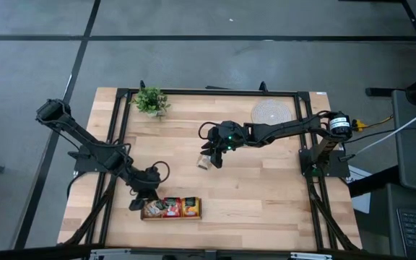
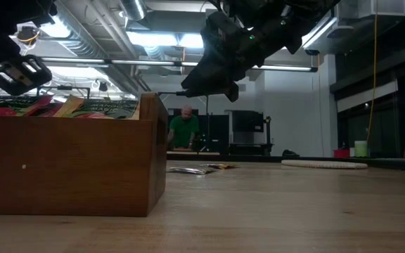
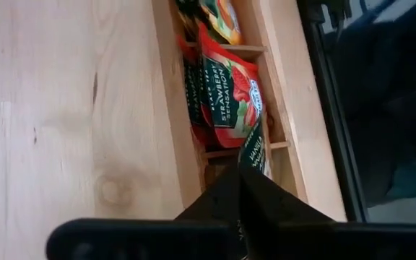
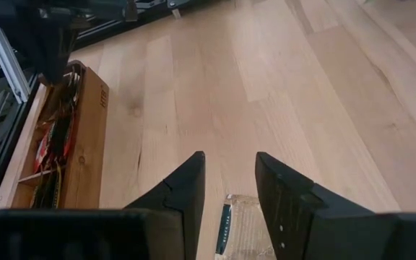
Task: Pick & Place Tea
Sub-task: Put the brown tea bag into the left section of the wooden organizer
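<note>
Right gripper (image 4: 227, 189) — two dark fingers (image 4: 181, 193) set apart with a clear gap, above pale wooden table (image 4: 266, 87) planks.

Tea sachet (image 4: 244, 230) — pale, flat on the table, directly below the gap between the fingers; dark printed strip along its nine o'clock edge; partly hidden by the fingers.

Wooden tray (image 4: 85, 141) — long, at ten o'clock of the gripper, well apart from it; red sachets (image 4: 47, 144) stand inside its compartments.

Left arm (image 4: 56, 29) — dark, over the tray's far end, at eleven o'clock.
</note>
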